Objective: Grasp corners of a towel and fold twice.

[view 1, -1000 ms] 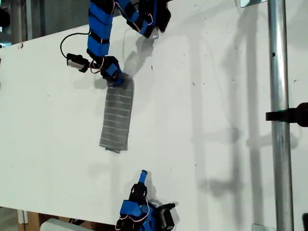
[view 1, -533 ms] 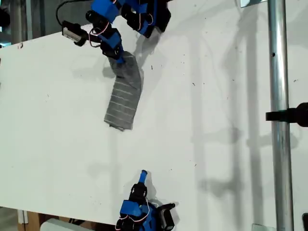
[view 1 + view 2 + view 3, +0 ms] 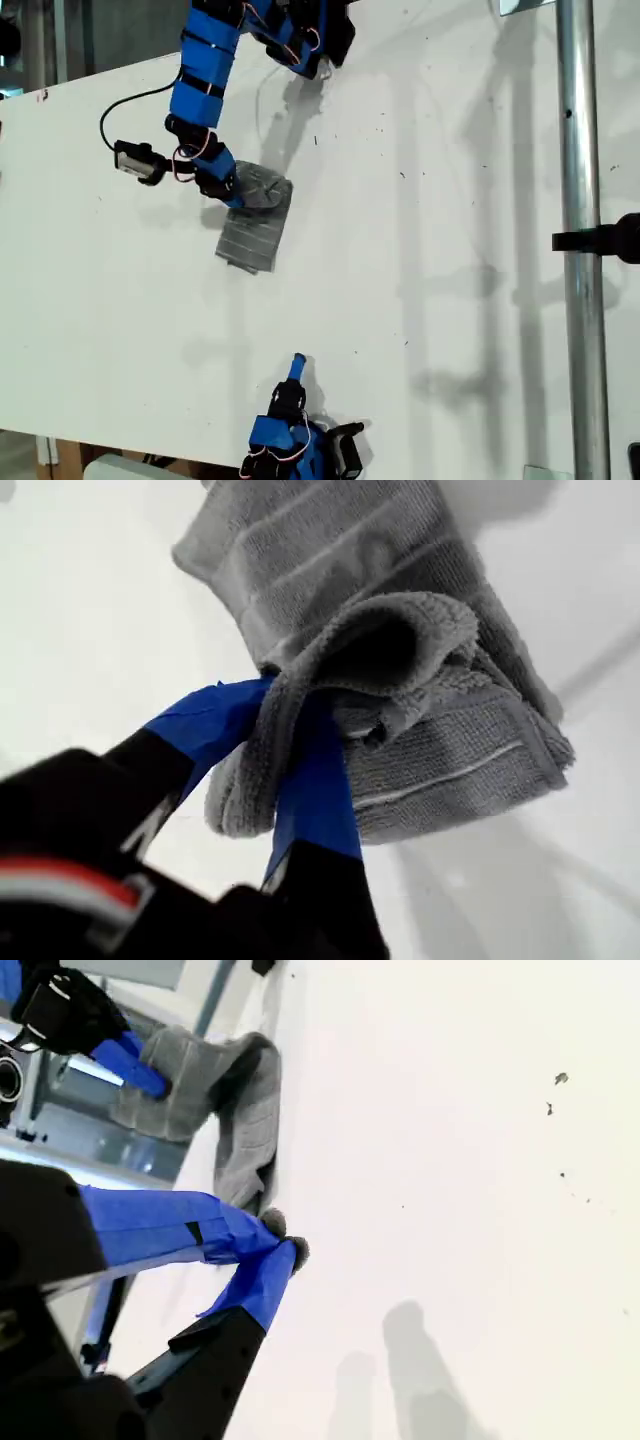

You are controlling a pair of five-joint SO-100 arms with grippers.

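Raised, my first hand [image 3: 285, 755] pinches the towel [image 3: 254, 222], corner hidden.

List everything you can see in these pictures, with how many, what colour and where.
towel: one, grey with pale stripes, on the table toward the exterior view's upper left, one end pinched and folded over itself
table: one, white, filling most of the exterior view
metal pole: one, silver, upright at the exterior view's right, black clamp on it
my first claw: one, blue, shut on the towel's edge
my second claw: one, blue, tips together, near the exterior view's bottom edge, holding nothing
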